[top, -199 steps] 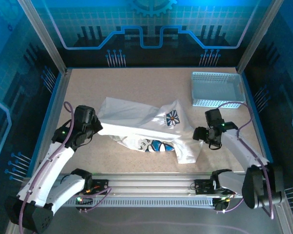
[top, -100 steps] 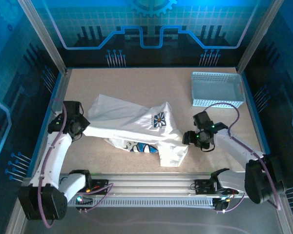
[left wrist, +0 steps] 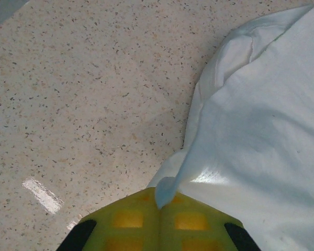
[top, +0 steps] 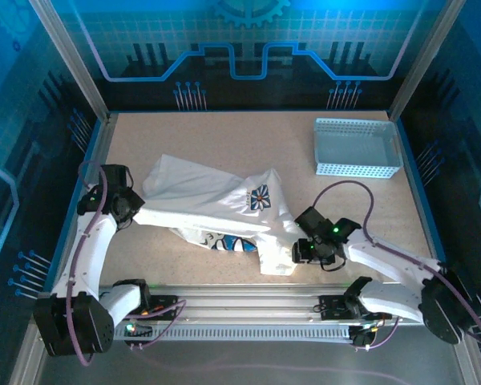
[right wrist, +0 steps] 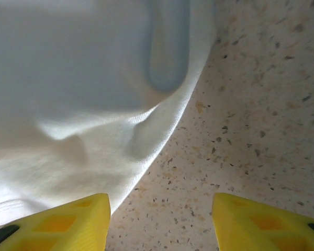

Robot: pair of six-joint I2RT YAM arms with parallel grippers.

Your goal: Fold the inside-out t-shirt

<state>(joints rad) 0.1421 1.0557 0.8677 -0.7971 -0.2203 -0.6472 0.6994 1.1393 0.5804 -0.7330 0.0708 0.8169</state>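
On the speckled worktop [top: 224, 136] lie one white t-shirt [top: 208, 200], crumpled mid-surface, and one blue-grey basket [top: 357, 170] at the far right. The left fingers [left wrist: 131, 219] clench the shirt's edge; the right fingers [right wrist: 68, 222] stand apart, released, beside its hem.

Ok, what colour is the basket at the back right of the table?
The basket is light blue-grey, with small perforations in its walls. It shows best in the top external view.
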